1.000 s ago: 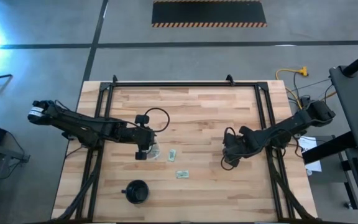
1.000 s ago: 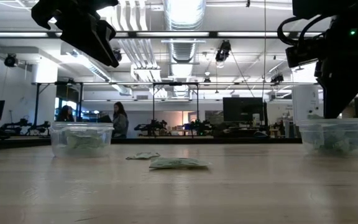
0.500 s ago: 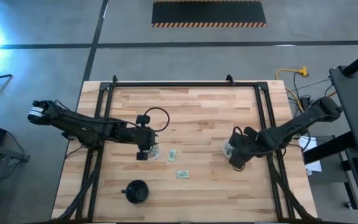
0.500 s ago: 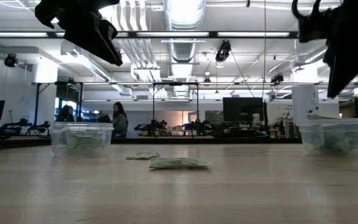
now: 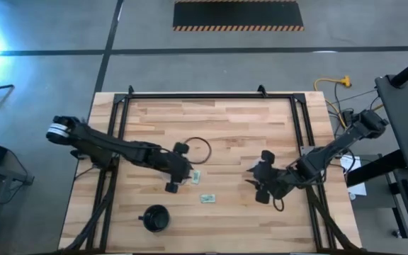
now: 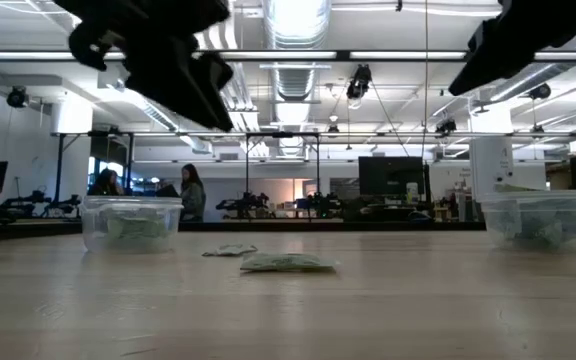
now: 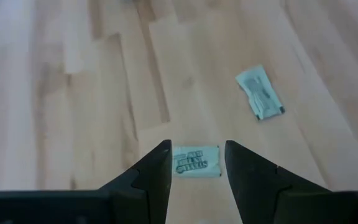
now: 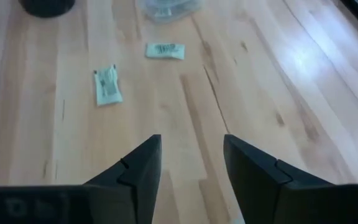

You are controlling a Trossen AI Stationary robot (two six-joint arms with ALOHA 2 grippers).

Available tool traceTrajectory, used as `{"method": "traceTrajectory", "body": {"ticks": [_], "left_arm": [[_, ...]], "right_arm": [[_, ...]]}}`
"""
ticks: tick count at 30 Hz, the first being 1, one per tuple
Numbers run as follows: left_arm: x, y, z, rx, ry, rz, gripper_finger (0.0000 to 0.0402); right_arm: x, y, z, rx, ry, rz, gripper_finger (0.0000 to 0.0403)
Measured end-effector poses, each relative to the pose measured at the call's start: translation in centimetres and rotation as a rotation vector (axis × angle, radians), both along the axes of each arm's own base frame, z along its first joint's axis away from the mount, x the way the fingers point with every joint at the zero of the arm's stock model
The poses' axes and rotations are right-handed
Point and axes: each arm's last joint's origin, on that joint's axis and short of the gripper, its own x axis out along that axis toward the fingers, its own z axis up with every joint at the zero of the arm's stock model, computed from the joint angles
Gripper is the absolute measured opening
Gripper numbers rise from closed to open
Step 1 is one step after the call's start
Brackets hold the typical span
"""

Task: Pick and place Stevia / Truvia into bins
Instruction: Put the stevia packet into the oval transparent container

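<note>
Both arms have swung from their cups toward the two loose packets mid-counter: left end effector parted above one, right end effector parted and empty.

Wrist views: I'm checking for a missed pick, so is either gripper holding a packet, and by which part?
Nothing is held. The left gripper and right gripper both show open, empty fingers above the table.

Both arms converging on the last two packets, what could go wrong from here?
1. The left gripper, open, frames one flat packet; its fingers may slide over it.
2. The right gripper, open, faces the same packets; the arms may collide mid-table.
3. The other packet is creased and may slip.
</note>
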Motion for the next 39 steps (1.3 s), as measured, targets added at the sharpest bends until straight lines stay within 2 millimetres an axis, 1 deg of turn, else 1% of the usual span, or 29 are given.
{"method": "traceTrajectory", "body": {"ticks": [6,11,16,19,23,26,33,39], "left_arm": [[3.4,-1.8,-2.3,0.028,0.124,-0.095,0.0132],[5.8,-3.2,-2.9,0.0,0.147,-0.1,0.0132],[7.5,-4.4,-4.0,-0.051,0.173,-0.108,0.0132],[8.2,-5.1,-4.9,-0.067,0.207,-0.105,0.0132],[8.9,-5.7,-5.1,-0.093,0.2,-0.084,0.0132],[9.3,-5.9,-5.6,-0.096,0.212,-0.062,0.0132],[9.7,-6.1,-7.1,-0.101,0.23,-0.033,0.0132],[9.7,-6.6,-7.5,-0.108,0.237,-0.027,0.0132]], "right_arm": [[0.3,0.1,-0.7,-0.074,0.029,0.022,0.0162],[0.1,-0.1,-0.3,-0.071,0.025,0.023,0.0157],[-0.2,-0.2,0.0,-0.069,0.026,0.023,0.015],[-0.4,-0.3,-0.2,-0.074,0.044,0.017,0.0146],[-0.8,-0.5,-0.4,-0.068,0.076,-0.013,0.0141],[-0.9,-0.6,-0.5,-0.063,0.09,-0.031,0.0137],[-1.0,-0.6,-0.6,-0.065,0.095,-0.03,0.0139],[-1.0,-0.6,-0.6,-0.064,0.095,-0.03,0.0132]]}}
